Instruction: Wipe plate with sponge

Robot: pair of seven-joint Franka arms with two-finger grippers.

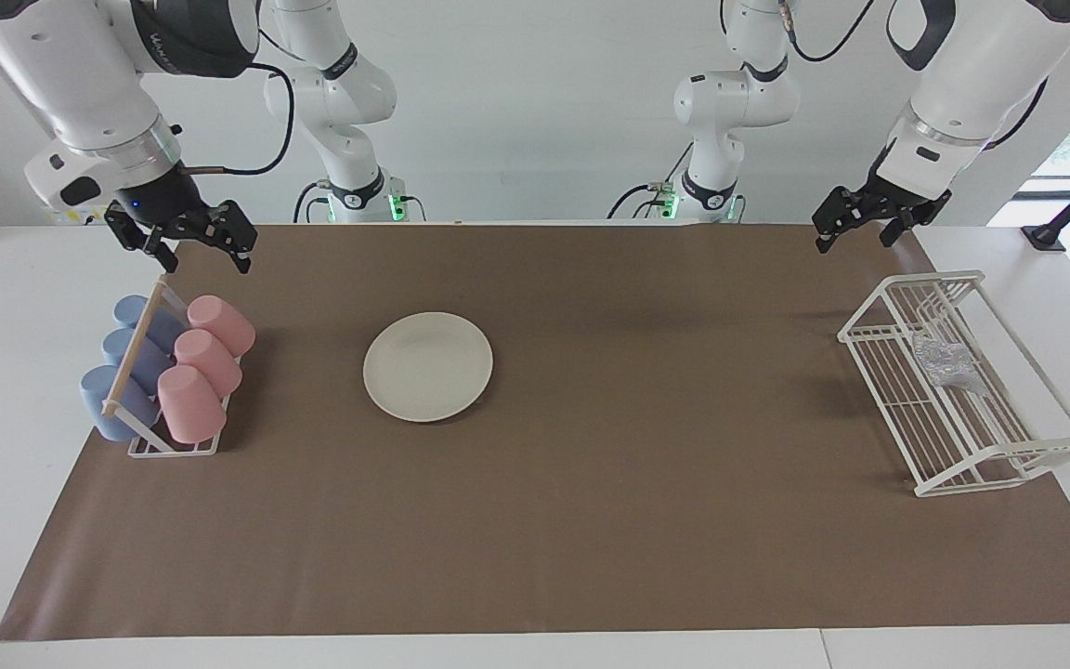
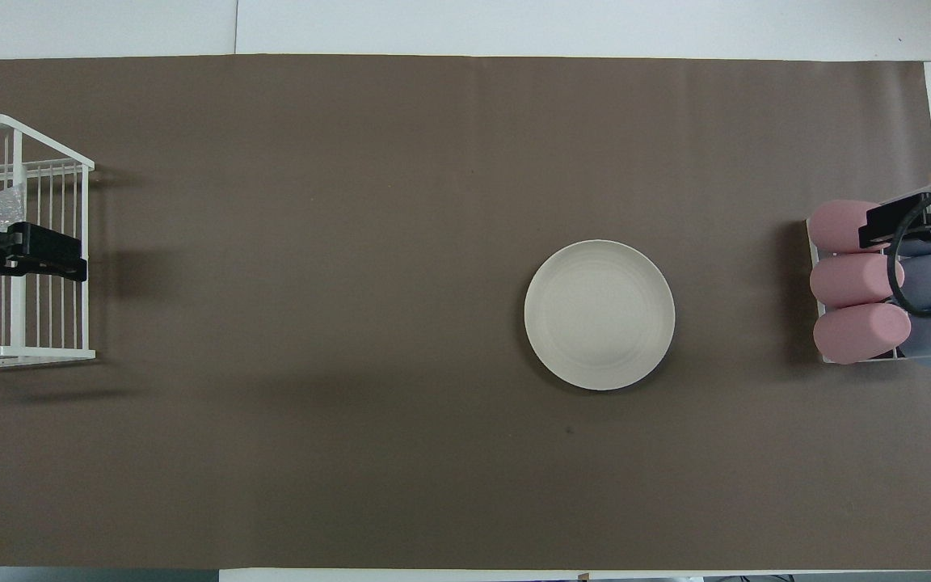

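Nothing is wiped yet: the sponge lies in the rack below the spread, empty left gripper, well apart from the plate; the right gripper, likewise spread, waits over the cups.

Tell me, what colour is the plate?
Cream-white, plain all over; the plate shows best in the overhead view.

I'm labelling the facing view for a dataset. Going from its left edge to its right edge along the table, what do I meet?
Blue cups → pink cups, both in the cup rack → the plate on the brown mat → the white wire rack holding the sponge.
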